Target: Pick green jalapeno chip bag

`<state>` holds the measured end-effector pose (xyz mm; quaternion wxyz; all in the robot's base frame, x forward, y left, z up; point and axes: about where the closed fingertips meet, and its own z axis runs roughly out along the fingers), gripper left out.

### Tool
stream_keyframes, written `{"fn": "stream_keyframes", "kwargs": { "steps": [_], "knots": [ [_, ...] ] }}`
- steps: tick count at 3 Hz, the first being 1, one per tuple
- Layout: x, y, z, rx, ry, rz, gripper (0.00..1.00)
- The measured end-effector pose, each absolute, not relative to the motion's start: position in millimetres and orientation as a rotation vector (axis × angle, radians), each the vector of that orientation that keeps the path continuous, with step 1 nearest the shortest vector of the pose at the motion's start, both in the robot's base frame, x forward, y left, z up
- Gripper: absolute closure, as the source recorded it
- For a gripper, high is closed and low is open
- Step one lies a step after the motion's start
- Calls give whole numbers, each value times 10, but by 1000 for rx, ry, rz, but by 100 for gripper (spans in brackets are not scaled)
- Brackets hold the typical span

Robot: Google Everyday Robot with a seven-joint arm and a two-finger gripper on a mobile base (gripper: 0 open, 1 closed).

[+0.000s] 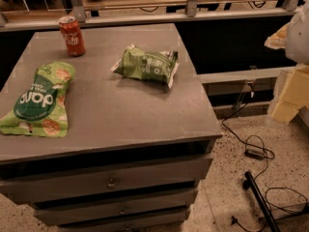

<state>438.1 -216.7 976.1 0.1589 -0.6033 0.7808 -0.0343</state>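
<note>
The green jalapeno chip bag point(146, 64) is a small puffy olive-green bag with white sealed ends. It lies on the grey cabinet top point(120, 110), right of the middle towards the back. My gripper point(288, 88) is a blurred white and cream shape at the right edge of the view. It hangs off the cabinet's right side, well apart from the bag and holding nothing that shows.
A larger flat bright-green bag with white letters point(39, 100) lies at the cabinet's left edge. A red soda can point(72, 36) stands at the back left. The cabinet has drawers point(111, 181) below. Black cables point(253, 151) lie on the speckled floor to the right. A railing point(145, 13) runs behind.
</note>
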Motion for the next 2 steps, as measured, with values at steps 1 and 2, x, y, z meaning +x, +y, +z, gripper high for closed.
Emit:
{"fn": "stream_keyframes", "kwargs": {
  "steps": [1, 2],
  "knots": [
    [4384, -2163, 9769, -1723, 2228, -99, 0],
    [4782, -1849, 9677, -1780, 2133, -20, 0]
  ]
}}
